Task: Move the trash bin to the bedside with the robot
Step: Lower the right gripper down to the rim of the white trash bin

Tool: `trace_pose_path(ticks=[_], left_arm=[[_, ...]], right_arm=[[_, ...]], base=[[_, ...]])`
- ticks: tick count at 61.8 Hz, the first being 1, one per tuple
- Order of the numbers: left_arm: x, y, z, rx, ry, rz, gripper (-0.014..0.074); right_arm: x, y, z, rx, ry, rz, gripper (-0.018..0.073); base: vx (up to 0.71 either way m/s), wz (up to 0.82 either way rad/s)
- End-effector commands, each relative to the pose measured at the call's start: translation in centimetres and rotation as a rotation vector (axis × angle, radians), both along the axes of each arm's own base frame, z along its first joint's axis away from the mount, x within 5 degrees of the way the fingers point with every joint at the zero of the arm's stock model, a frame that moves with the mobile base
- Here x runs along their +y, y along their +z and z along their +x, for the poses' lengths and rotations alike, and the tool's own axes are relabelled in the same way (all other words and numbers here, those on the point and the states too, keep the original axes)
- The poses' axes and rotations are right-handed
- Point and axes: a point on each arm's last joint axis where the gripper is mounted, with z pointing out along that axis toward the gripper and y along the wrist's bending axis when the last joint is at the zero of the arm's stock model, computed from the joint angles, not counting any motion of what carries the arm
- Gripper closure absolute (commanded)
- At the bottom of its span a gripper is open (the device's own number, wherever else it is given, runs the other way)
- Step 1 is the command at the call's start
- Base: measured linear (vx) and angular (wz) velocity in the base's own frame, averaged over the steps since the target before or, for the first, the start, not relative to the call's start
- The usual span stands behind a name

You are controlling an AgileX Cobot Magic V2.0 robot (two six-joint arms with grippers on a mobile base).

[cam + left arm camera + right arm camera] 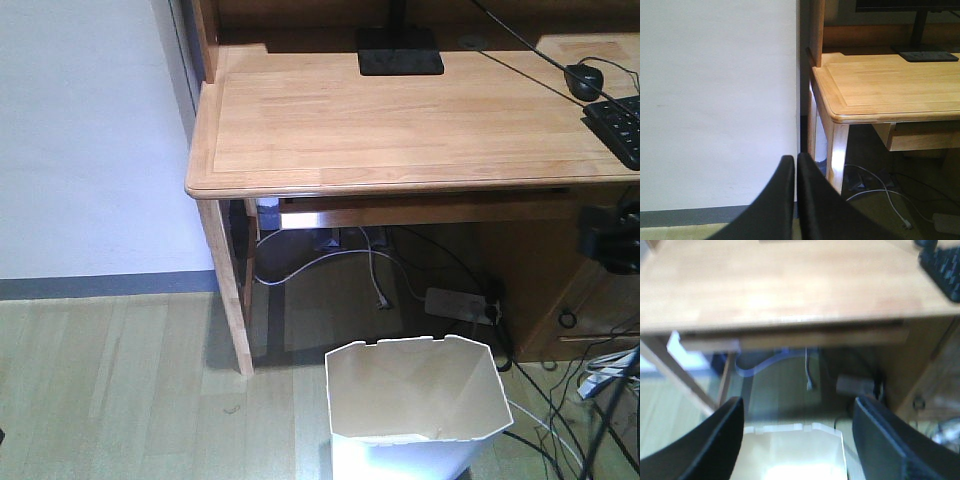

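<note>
No text, label, brand or number can be read in any view. The keyboard (pixel 618 125) at the upper right of the counter (pixel 400 130) has keys too small to make out. The trash bin (pixel 410 390), lower middle, shows plain walls. The right wrist view is blurred.

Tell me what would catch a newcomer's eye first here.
The white bin stands on the floor in front of the wooden desk. Under the desk lies a tangle of cables with a power strip. The right gripper hangs open near the bin, while the left gripper is shut, facing the wall.
</note>
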Motion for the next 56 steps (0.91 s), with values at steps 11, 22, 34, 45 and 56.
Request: trace_pose_path(ticks=[11,22,34,45,56], left_arm=[[0.0,0.1,0.1,-0.066,0.003,-0.008,0.0602],[0.0,0.1,0.1,-0.066,0.003,-0.008,0.0602],[0.0,0.1,0.1,-0.066,0.003,-0.008,0.0602],[0.0,0.1,0.1,-0.066,0.003,-0.008,0.0602],[0.0,0.1,0.1,-0.066,0.003,-0.008,0.0602]], right_arm=[[0.2,0.2,4.9,0.181,0.073,-0.051,0.0090],[0.3,-0.9,7.8,0.273,0.123,-0.048,0.0090],[-2.4,-3.7,10.1,0.360,0.092,-0.022,0.0090],[-3.0,-7.7,11.5,0.490,0.173,-0.048,0.0088],[-3.5,-11.9,13.4,0.532,0.148,-0.055,0.0088]], base=[[0.00,0.00],[0.00,0.00],[0.00,0.00],[0.00,0.00],[0.00,0.00]])
